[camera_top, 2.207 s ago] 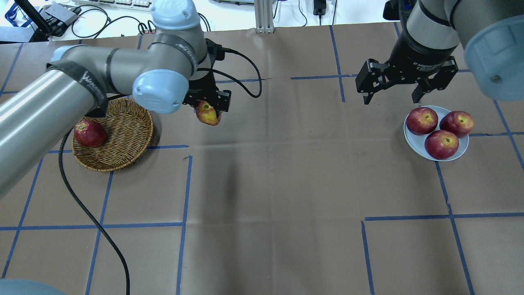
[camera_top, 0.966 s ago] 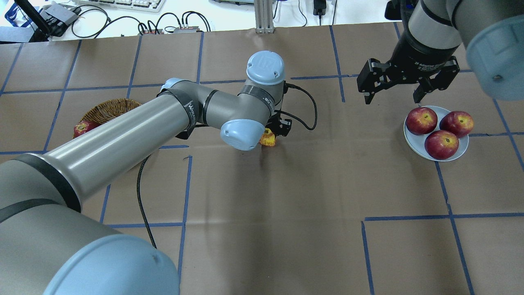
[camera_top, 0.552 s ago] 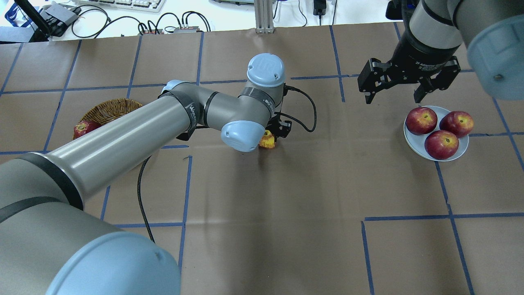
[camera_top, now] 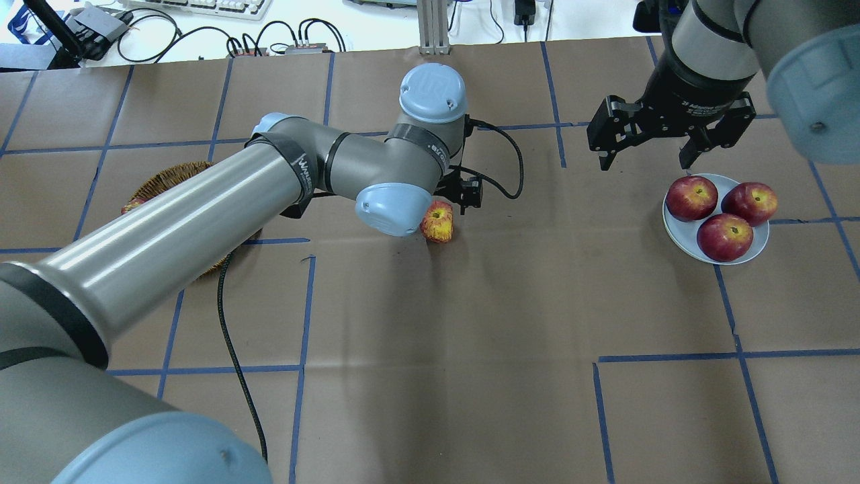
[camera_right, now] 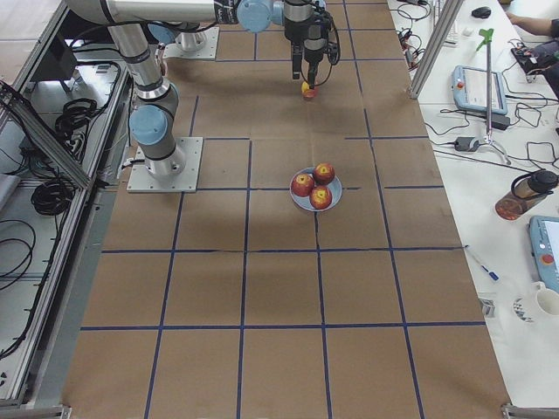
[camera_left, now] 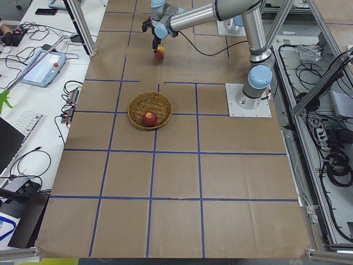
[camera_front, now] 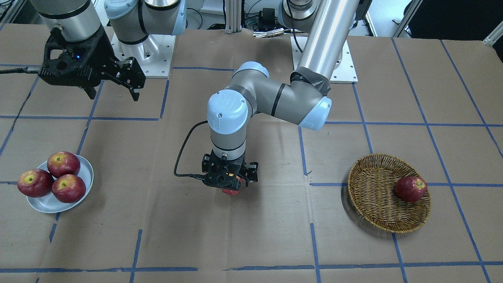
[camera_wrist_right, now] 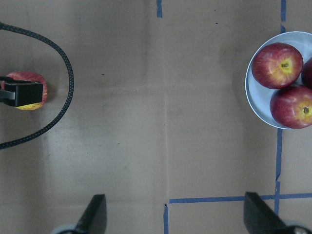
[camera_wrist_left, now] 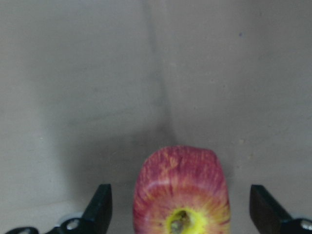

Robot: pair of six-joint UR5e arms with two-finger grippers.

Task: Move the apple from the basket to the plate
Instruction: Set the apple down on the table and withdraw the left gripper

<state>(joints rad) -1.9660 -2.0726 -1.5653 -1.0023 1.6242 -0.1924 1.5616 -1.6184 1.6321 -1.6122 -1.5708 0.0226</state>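
The streaky apple [camera_top: 437, 222] with a yellow stem patch lies on the brown paper at mid-table, also seen in the front view [camera_front: 232, 191]. My left gripper [camera_top: 446, 204] hangs just over it, open. In the left wrist view the apple [camera_wrist_left: 181, 192] sits between both fingers [camera_wrist_left: 100, 209] with a gap on each side. My right gripper [camera_top: 643, 163] is open and empty, hovering just behind the pale plate [camera_top: 674, 233]. The wicker basket [camera_front: 373, 196] is far on my left, largely hidden by my left arm in the overhead view.
Three dark red apples [camera_top: 725, 236] fill the plate. One dark red apple [camera_front: 410, 188] lies in the basket. The left arm's black cable [camera_top: 232, 349] trails over the table. Blue tape lines grid the paper.
My left arm carried the apple from beside the basket to mid-table, set it down and let go, and has since risen a little, uncovering more of it. The right arm hardly moved.
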